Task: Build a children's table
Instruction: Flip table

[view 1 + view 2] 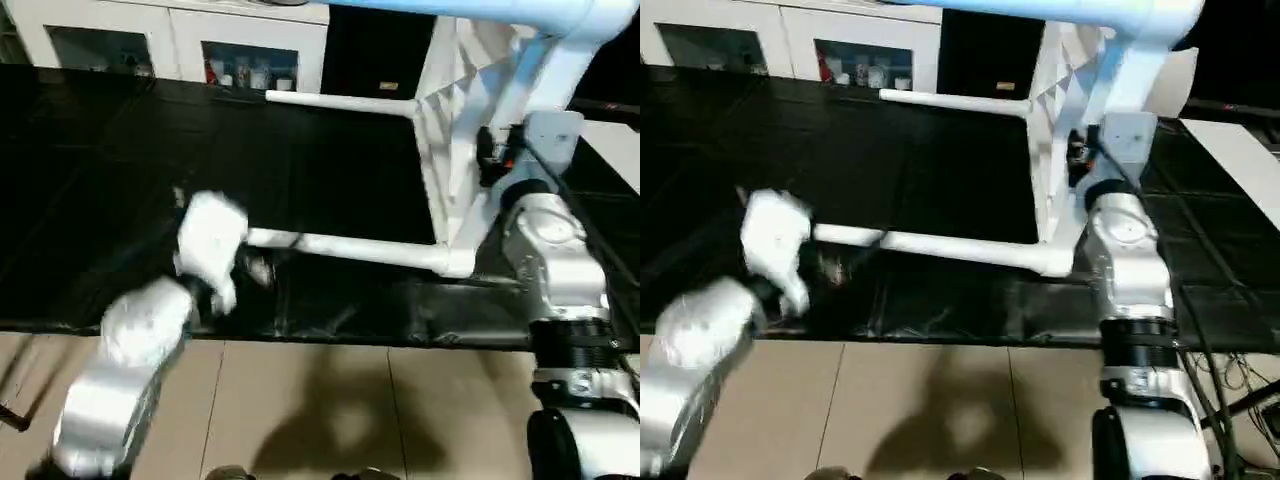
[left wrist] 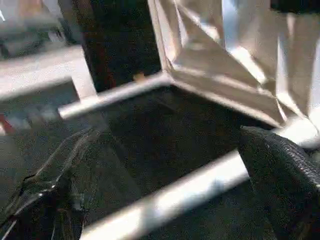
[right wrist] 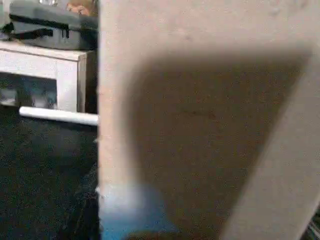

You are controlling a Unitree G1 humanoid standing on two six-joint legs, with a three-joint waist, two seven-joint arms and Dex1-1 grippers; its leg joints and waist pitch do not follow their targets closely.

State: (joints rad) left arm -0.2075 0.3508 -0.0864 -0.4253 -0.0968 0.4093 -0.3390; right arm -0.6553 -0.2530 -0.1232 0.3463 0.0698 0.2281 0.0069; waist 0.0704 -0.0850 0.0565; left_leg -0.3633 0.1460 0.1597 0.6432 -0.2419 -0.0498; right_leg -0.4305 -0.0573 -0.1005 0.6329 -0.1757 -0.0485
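Children's table (image 1: 440, 150) is seen tipped on its side on the black-covered worktop (image 1: 120, 200), ribbed underside facing the robot's left, top edge up near the head cam. Two white legs are seen pointing leftward from its corner sockets: a lower leg (image 1: 340, 247) lying just above the worktop's front edge, an upper leg (image 1: 340, 102) further back. The left pincer (image 2: 150, 200) is held wide open w/ nothing gripped; in the left wrist view its black finger (image 2: 280, 180) is seen beside the lower leg. The left forearm (image 1: 130, 370) is blurred near that leg's free end. The right pincer's jaws can't be made out; the right arm (image 1: 555, 260) is placed against the tabletop's edge. White cabinets (image 1: 180, 45) are seen behind.
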